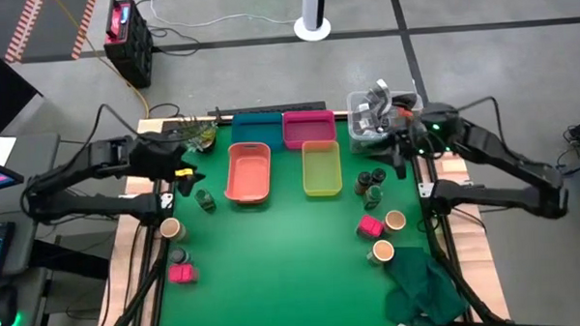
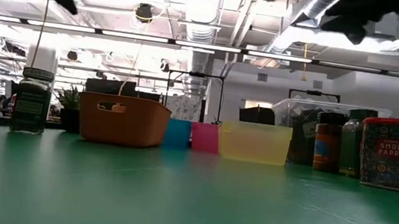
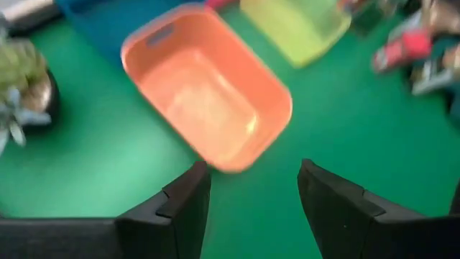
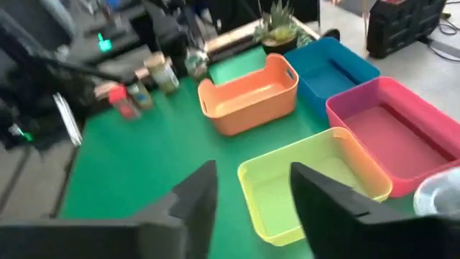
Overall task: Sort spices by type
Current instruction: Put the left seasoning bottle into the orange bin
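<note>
No spice is held by the parted, empty left gripper [image 3: 251,198] or right gripper [image 4: 251,194], so 1 green-topped glass jar [image 1: 205,200] must be approached for the orange plastic tray [image 1: 249,173].

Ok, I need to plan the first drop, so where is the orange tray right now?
In the high view the orange tray sits left of centre, directly left of the yellow tray and nearer than the blue tray.

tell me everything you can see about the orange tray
The orange tray is a rectangular bin, plastic by its look, with rounded corners, raised walls and a handle slot in one end wall. It stands upright and empty on the green mat, left of the yellow tray, apart from it. Nothing touches it; neither gripper is at it.
</note>
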### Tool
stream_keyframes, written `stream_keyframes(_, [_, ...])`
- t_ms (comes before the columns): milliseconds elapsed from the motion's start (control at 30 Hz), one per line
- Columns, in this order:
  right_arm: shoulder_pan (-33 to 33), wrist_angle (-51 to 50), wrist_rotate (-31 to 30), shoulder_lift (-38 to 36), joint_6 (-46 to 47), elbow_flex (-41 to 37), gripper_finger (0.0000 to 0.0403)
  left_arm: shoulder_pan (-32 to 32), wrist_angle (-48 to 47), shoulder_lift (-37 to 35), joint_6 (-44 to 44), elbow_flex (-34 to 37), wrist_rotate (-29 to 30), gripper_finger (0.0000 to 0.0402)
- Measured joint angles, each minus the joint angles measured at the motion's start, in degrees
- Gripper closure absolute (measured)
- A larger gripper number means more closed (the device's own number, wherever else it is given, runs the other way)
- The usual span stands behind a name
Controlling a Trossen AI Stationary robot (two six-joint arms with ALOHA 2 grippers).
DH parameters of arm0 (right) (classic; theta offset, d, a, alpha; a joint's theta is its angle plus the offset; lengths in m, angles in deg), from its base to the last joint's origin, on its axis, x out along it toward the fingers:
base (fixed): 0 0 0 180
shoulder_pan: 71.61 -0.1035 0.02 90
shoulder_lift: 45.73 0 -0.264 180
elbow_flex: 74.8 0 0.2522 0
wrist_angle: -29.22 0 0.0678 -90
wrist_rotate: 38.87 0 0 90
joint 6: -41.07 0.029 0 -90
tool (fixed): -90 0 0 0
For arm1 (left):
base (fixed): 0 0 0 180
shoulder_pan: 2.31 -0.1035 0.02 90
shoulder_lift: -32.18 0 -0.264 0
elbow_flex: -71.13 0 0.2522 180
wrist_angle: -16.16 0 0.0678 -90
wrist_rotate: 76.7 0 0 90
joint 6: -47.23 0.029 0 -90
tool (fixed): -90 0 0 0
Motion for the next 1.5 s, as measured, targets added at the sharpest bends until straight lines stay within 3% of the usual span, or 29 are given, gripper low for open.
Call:
stream_keyframes(133, [-1.6, -1.1, -0.8, 5.8, -3.9, 4.6, 0.0139, 0.0, -3.8, 2.5, 0.5, -0.9, -4.7, 0.02])
stream_keyframes(233, [-2.7, -1.9, -1.4, 9.2, -6.8, 7.1, 0.0124, 0.0, -6.6, 4.4, 0.5, -0.9, -6.2, 0.0199])
stream_keyframes(367, [-3.9, -0.9, -1.4, 11.8, -6.5, 8.4, 0.0121, 0.0, -8.4, 6.6, 1.5, -0.9, -6.2, 0.0199])
stream_keyframes(567, [-4.0, 0.7, 0.0, 15.6, 5.1, 8.4, 0.0121, 0.0, -8.5, 9.1, 3.1, -0.9, -6.1, 0.0199])
stream_keyframes(700, [-5.6, -1.2, 1.7, 17.4, 3.3, 8.4, 0.0121, 0.0, -9.3, 11.0, 5.7, -0.9, -4.4, 0.0199])
stream_keyframes(900, [-9.9, -1.3, -4.5, 18.3, 0.3, 8.4, 0.0121, 0.0, -11.9, 15.9, 9.9, -0.9, -0.8, 0.0197])
stream_keyframes(1267, [-10.9, -1.3, -5.9, 18.3, -0.2, 8.4, 0.0121, -0.9, -11.9, 23.4, 21.7, -0.4, 0.3, 0.0106])
stream_keyframes(1500, [-11.0, -1.3, -5.9, 18.1, 0.2, 8.4, 0.0121, -5.3, -10.7, 22.0, 25.9, 2.4, -2.0, 0.0095])
